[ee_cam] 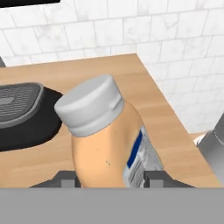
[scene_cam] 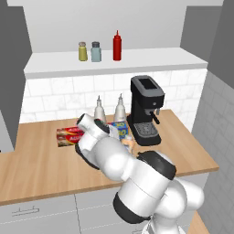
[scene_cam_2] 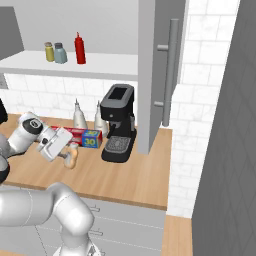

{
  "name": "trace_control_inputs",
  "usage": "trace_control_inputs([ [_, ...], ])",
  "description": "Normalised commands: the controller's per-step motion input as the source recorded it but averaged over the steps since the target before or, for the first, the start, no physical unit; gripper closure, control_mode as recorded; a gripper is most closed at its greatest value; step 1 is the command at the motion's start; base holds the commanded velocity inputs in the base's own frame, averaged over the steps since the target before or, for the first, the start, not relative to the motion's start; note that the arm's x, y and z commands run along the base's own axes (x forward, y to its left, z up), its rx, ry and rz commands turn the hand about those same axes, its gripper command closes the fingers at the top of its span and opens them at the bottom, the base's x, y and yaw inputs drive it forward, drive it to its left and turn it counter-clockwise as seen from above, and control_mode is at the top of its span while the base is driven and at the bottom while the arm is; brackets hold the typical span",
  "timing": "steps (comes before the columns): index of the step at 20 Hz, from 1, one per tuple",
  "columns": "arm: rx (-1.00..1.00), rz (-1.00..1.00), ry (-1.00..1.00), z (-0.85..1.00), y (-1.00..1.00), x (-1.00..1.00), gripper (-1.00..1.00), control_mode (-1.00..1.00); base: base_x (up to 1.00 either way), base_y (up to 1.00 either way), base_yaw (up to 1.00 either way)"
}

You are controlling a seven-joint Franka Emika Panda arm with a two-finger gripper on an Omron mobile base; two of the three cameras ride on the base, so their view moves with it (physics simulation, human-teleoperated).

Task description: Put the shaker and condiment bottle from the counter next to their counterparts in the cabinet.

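open wall cabinet (scene_cam: 137,61) with a white shelf board, pale back wall and dark grey side panels. on the shelf, from left in the left base view: the olive shaker (scene_cam: 82,51) with grey cap, touching or just beside the pale grey-blue shaker (scene_cam: 96,52) with dark cap, then, a little apart, the red squeeze bottle (scene_cam: 117,46) with pointed nozzle, all upright. the same three stand at the shelf's left end in the right base view: shaker (scene_cam_2: 49,52), grey-blue shaker (scene_cam_2: 60,53), red bottle (scene_cam_2: 80,49).

below, a wooden counter (scene_cam: 41,169) runs against a white marble-look tiled wall (scene_cam: 64,93), with grey drawers (scene_cam: 32,212) under it. a black coffee machine (scene_cam: 146,109) stands near the counter's right end; two silvery cone-shaped bottles (scene_cam: 119,109) stand at the wall left of it, and a red foil box (scene_cam: 68,136) and a blue box (scene_cam: 119,130) lie in front of them. a grey cabinet door with a long bar handle (scene_cam_2: 169,75) hangs open at the right.

condiment bottle (ee_cam: 109,140): stubby, tan-orange body, pale cap, blue-and-white label on one side. it sits low over the counter to the left of the coffee machine's drip tray, between the gripper (ee_cam: 111,178) tips; in the right base view the bottle (scene_cam_2: 71,157) lies at the end of the hand (scene_cam_2: 54,143). the fingers (ee_cam: 65,178) press both flanks of the bottle, so the pincer is clenched around it. whether the bottle touches the counter cannot be told.
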Motion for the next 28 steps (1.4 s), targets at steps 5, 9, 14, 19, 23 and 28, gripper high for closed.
trace_control_inputs([
  [5, 0.02, 0.04, 0.0, 0.86, 0.11, 0.06, 1.0, -1.0, 0.0, 0.0, 0.0],
  [9, 0.0, 0.21, -0.08, 0.99, 0.02, -0.05, 1.0, -1.0, 0.0, 0.0, 0.0],
  [14, 0.0, 0.19, -0.2, 0.95, 0.0, -0.32, 1.0, -1.0, 0.0, 0.0, 0.0],
  [19, 0.0, 0.12, -0.22, 0.79, -0.18, -0.51, 1.0, -1.0, 0.0, 0.0, 0.0],
  [23, 0.0, 0.04, -0.2, 0.67, -0.32, -0.33, 1.0, -1.0, 0.0, 0.0, 0.0],
  [28, 0.0, 0.01, -0.14, 0.57, -0.3, 0.0, 1.0, -1.0, 0.0, 0.0, 0.0],
])
